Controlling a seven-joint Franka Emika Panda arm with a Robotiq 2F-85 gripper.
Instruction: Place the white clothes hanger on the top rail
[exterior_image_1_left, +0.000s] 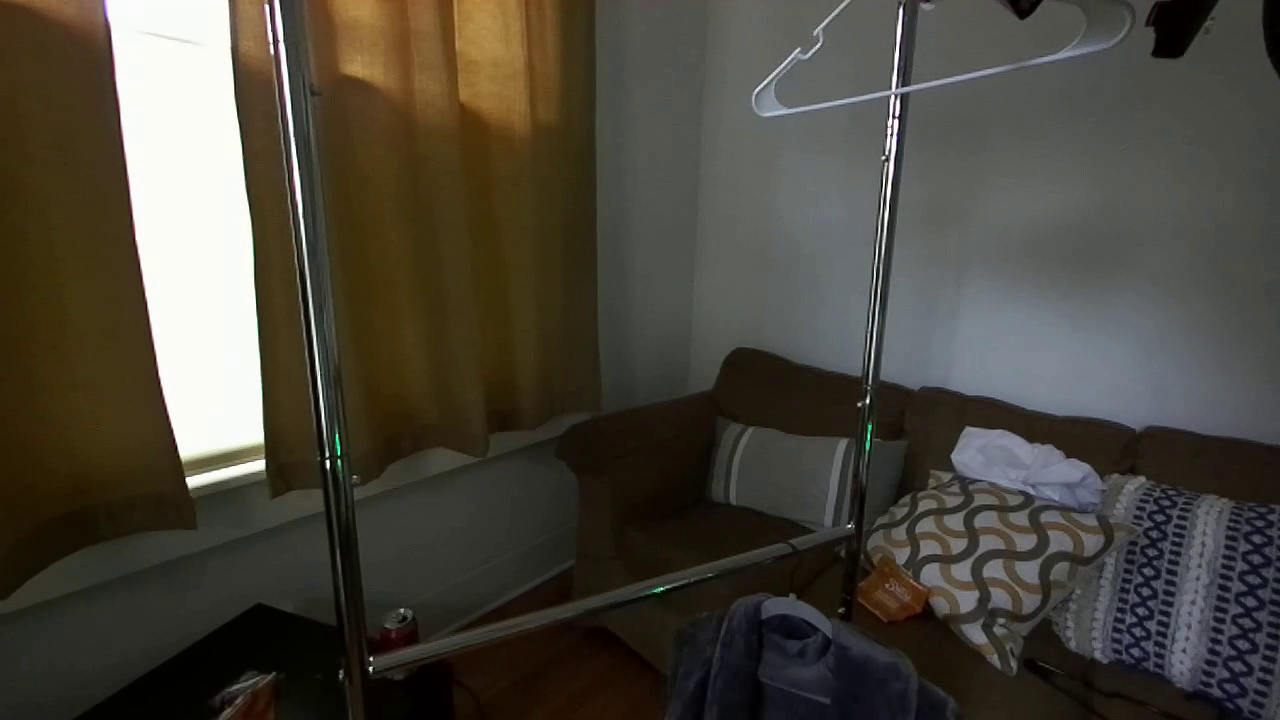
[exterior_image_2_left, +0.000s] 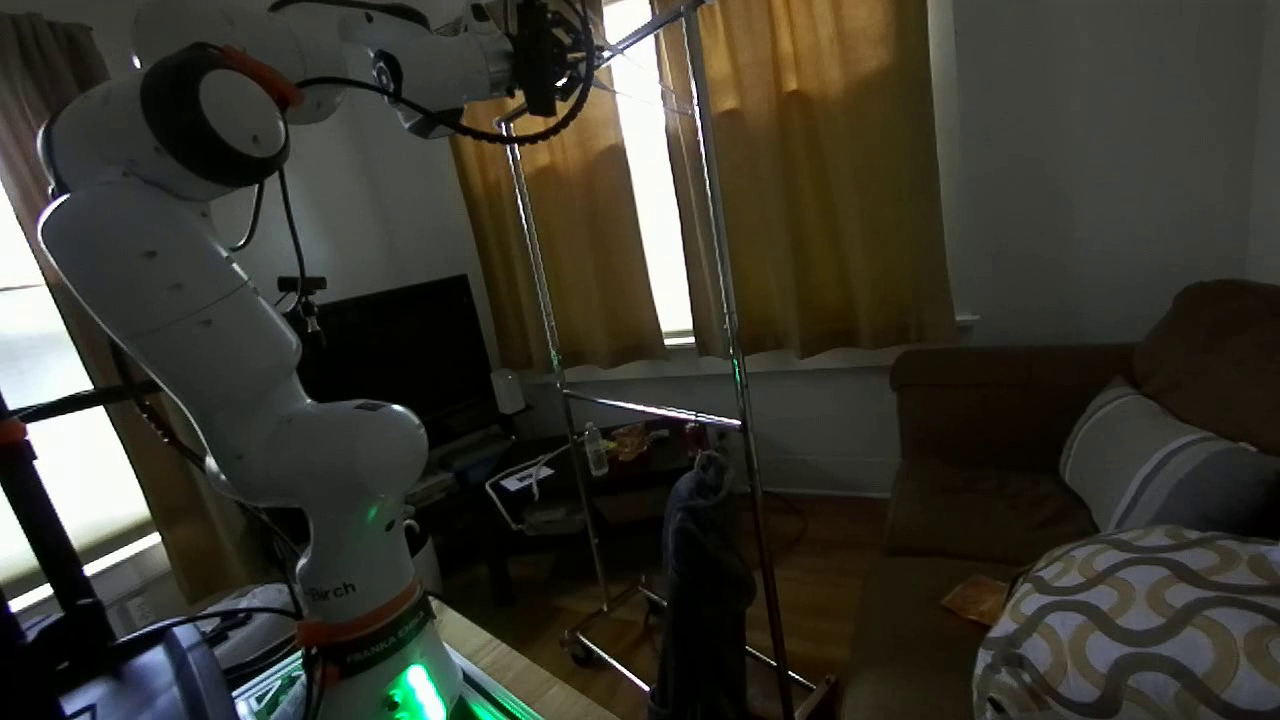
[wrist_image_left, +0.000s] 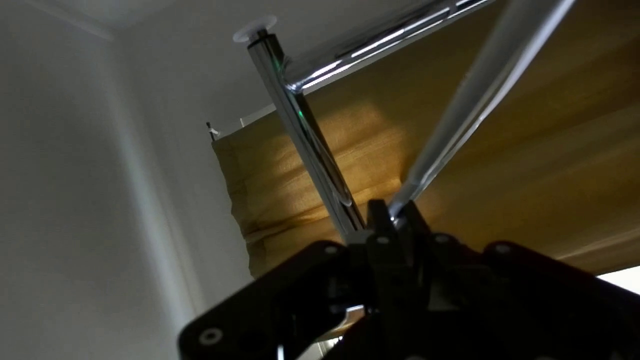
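The gripper is pinched on the white clothes hanger: in the wrist view its dark fingertips come together on the hanger's slender bar, which runs from them up and to the right until the picture's edge cuts it off. The chromed top rail slants across the upper part of that view, joining an upright. In an exterior view the hanger shows at the upper edge, raised well above the sofa, its lower bar sloping up to the right and crossing an upright of the garment rack. Its hook lies out of the picture, so I cannot tell whether it touches the rail. In an exterior view the white arm bends over and reaches across to the rack's top, the gripper near the rail. Lower down, a crossbar spans the uprights, and a dark garment hangs low by the rack, a pale hanger at its neck. On the sofa are patterned cushions, a crumpled white cloth and an orange packet. Mustard curtains flank a bright window, and a dark bench carries a red can; in an exterior view a clear bottle stands on it too.
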